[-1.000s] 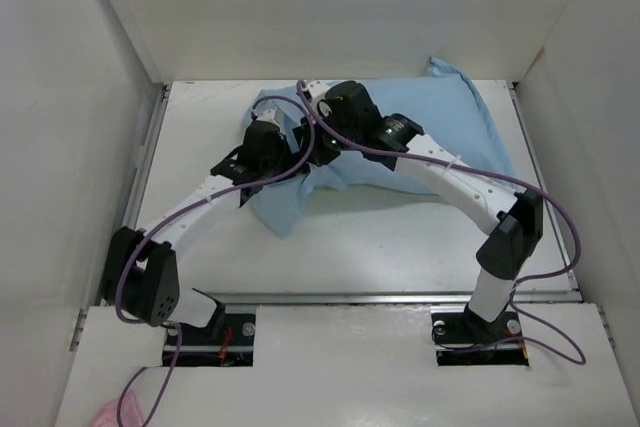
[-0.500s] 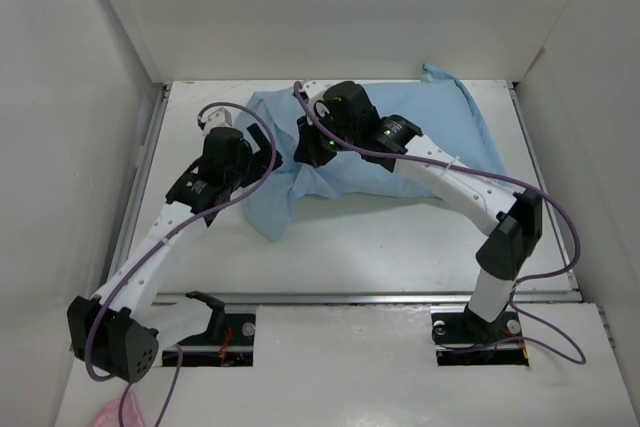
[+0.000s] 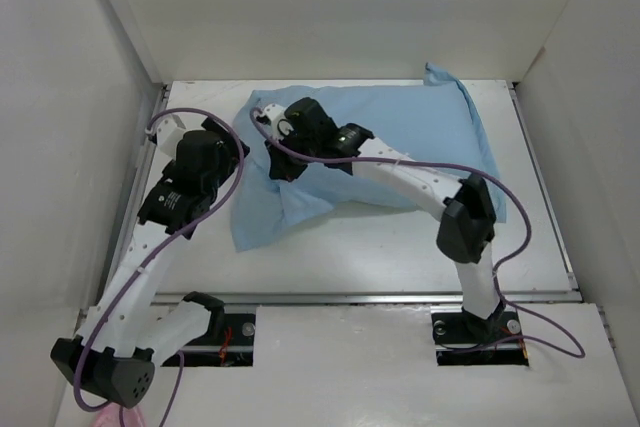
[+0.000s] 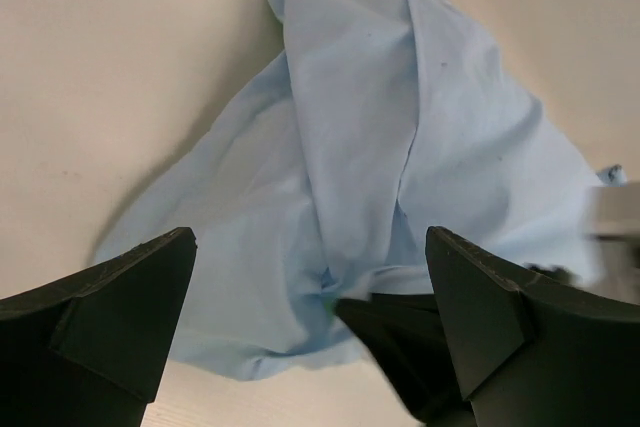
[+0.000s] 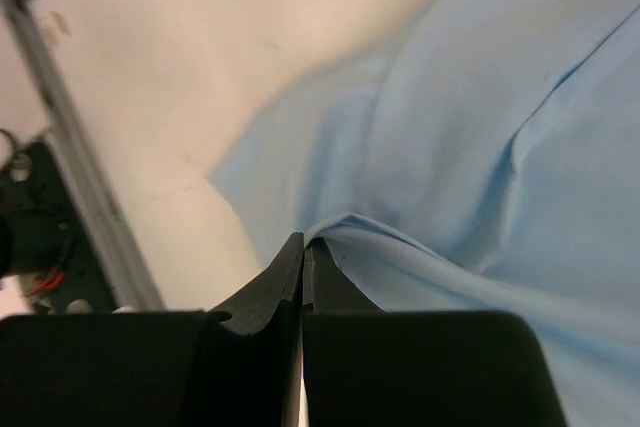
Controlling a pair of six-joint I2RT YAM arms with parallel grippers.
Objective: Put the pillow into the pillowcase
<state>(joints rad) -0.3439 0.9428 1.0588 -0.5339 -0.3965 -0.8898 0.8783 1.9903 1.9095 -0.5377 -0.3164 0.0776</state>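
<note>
The light blue pillowcase (image 3: 400,127) lies across the far middle of the table, bulging at the right, with a loose flap (image 3: 260,222) trailing toward the near left. No white pillow shows in any view. My right gripper (image 3: 280,163) is shut on a raised fold of the pillowcase (image 5: 430,187) near its left end; the jaws (image 5: 305,243) pinch the fold's edge. My left gripper (image 3: 232,155) is open and empty just left of the pillowcase. Its wide-apart fingers frame the fabric (image 4: 380,137) and the dark right gripper (image 4: 410,337); the left gripper (image 4: 310,247) holds nothing.
White walls close in the table at the left (image 3: 70,127), back and right. A metal rail (image 3: 350,297) runs along the near edge and another along the left edge (image 3: 150,157). Purple cables hang off both arms. Something pink (image 3: 110,413) lies at the bottom left.
My left gripper has drawn back to the left, off the pillowcase, and stands open. My right gripper has moved left with its fold, and the pillowcase's left end has spread farther left.
</note>
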